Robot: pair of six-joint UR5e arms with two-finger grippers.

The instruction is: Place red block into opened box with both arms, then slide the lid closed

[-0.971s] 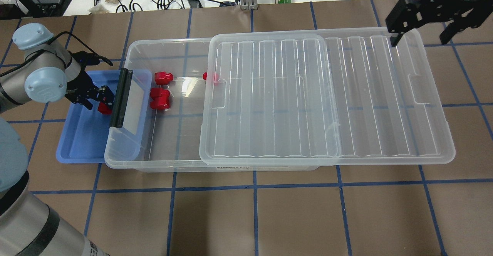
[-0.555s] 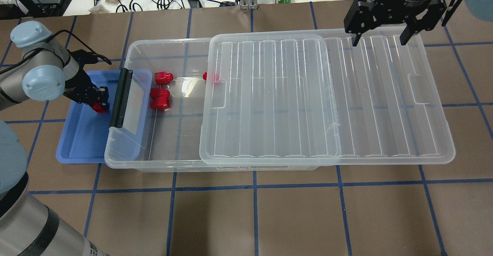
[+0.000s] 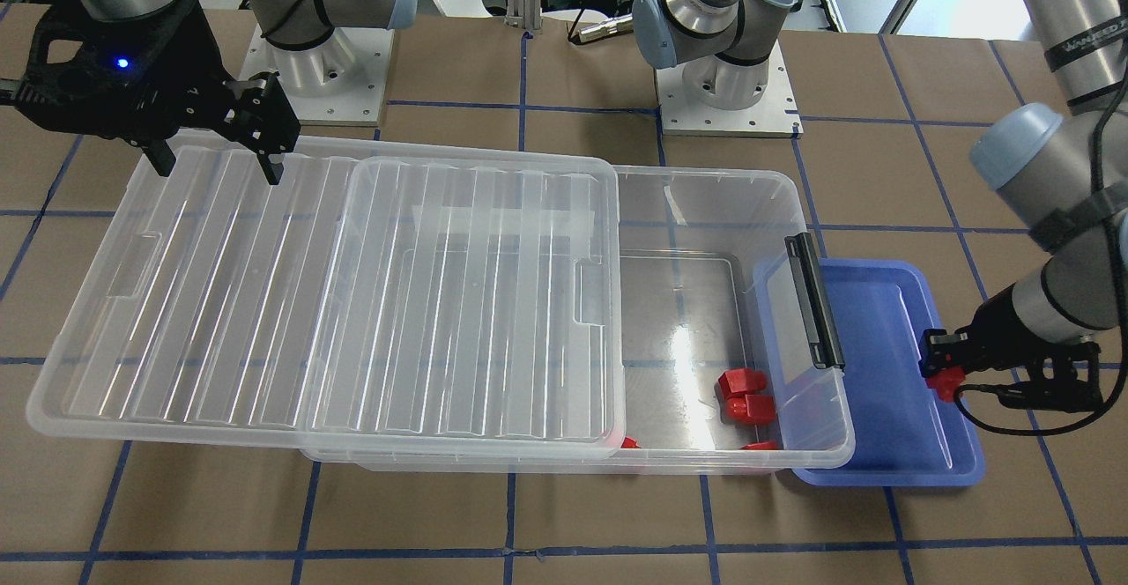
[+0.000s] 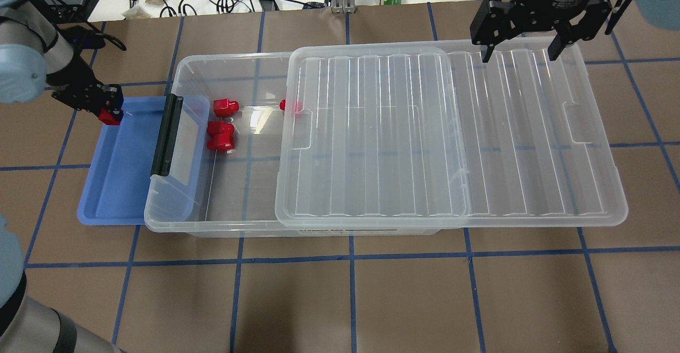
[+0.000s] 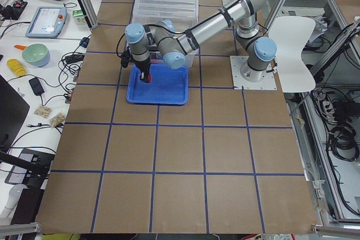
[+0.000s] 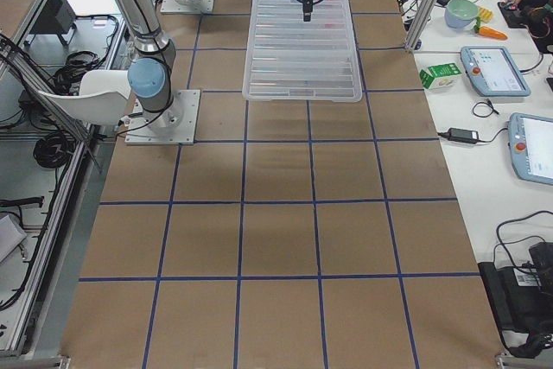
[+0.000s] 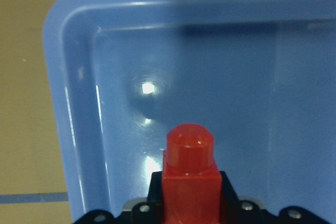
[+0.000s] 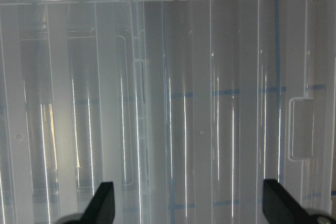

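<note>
Across the tabletop (image 3: 564, 514) in the front-facing view, the box (image 3: 705, 206) lies with its lid (image 3: 264, 303) slid partway off, leaving the handle end uncovered; three red blocks show fully on the box floor and a fourth peeks out under the lid's edge. The left claw (image 3: 941, 372) grips the red block (image 3: 945, 382) over the outer rim of the blue tray (image 3: 881, 444), which is tucked beneath the box's handle (image 3: 815, 312). The right claw (image 3: 216, 162) hangs spread wide above the lid's far corner, its blue light on. From overhead the same count holds: one box, one lid, one tray, two arms, and five blocks in all, the held one at the tray's back corner, well apart from the three clustered just inside the handle end. The left side view shows that the near arm holds the block raised clear of the tray floor. The right side view gives only the lid's ribbed length with the near claw over its far end. The left wrist camera sees the block end-on, its round stub pointing away, clamped between the fingers above the tray's corner. The right wrist camera shows two finger tips set far apart over the ribbed lid and one rectangular tab.
</note>
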